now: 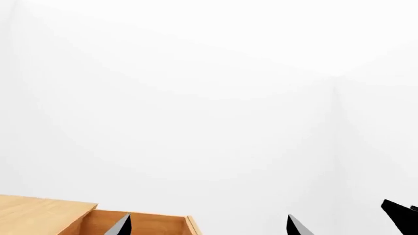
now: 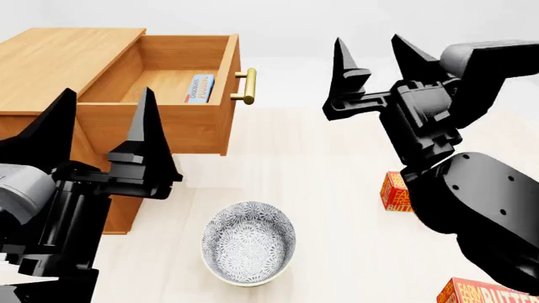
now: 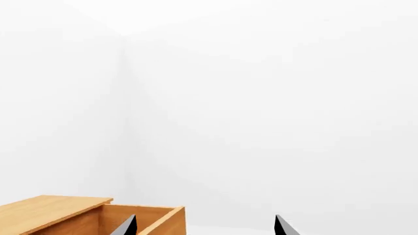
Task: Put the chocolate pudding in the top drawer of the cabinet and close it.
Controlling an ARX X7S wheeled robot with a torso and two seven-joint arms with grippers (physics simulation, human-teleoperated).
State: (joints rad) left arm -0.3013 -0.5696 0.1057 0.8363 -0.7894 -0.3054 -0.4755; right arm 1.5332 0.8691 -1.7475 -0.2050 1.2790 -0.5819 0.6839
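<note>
The honey-brown cabinet (image 2: 59, 57) stands at the upper left of the head view with its top drawer (image 2: 181, 69) pulled out. Inside the drawer lies the chocolate pudding (image 2: 201, 88), light blue face up. A brass bar handle (image 2: 247, 87) sticks out of the drawer front. My left gripper (image 2: 100, 120) is open and empty, raised in front of the cabinet. Right of the drawer, my right gripper (image 2: 380, 60) is also open and empty, fingers pointing up. In both wrist views only the fingertips (image 1: 121, 226) (image 3: 128, 227) and a corner of the cabinet (image 1: 39, 213) (image 3: 52, 210) show.
A patterned grey-white bowl (image 2: 249, 243) sits on the light table in front of the cabinet. One red-orange butter box (image 2: 394, 192) lies at the right, partly behind my right arm, and another butter box (image 2: 484, 291) is at the bottom right corner. White walls surround the scene.
</note>
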